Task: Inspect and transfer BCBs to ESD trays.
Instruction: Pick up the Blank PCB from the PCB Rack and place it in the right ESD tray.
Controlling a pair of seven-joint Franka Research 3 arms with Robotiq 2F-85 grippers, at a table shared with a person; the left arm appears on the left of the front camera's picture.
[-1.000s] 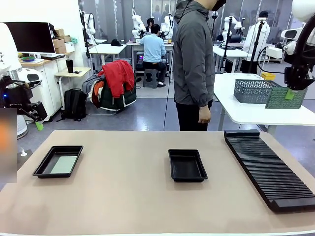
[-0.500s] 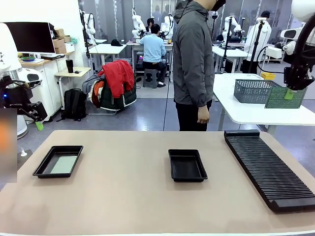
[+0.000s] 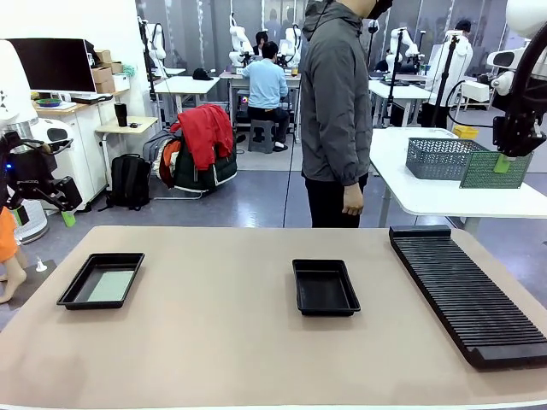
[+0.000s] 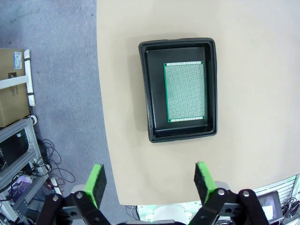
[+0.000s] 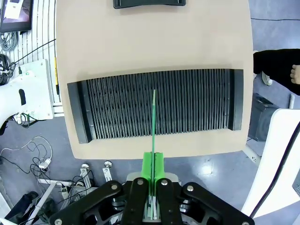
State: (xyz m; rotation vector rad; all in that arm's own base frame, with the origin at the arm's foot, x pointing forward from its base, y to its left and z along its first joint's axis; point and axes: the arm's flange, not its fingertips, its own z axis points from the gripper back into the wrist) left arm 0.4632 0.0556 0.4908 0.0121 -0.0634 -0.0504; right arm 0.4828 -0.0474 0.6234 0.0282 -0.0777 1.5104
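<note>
The right gripper [image 5: 153, 159] is clamped on the held BCB [image 5: 153, 117], seen edge-on, well above the ribbed rack [image 5: 197, 103]. The left gripper [image 4: 150, 180] hangs wide apart, gripping nothing. Well beyond it, the second BCB [image 4: 184, 91] lies flat in an ESD tray [image 4: 154, 103] on the table [image 4: 243, 70].

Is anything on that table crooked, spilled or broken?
Nothing stands out. One circuit board lies flat and square in the left tray, the middle tray is empty, and the right claw grips a second board above the rack.
</note>
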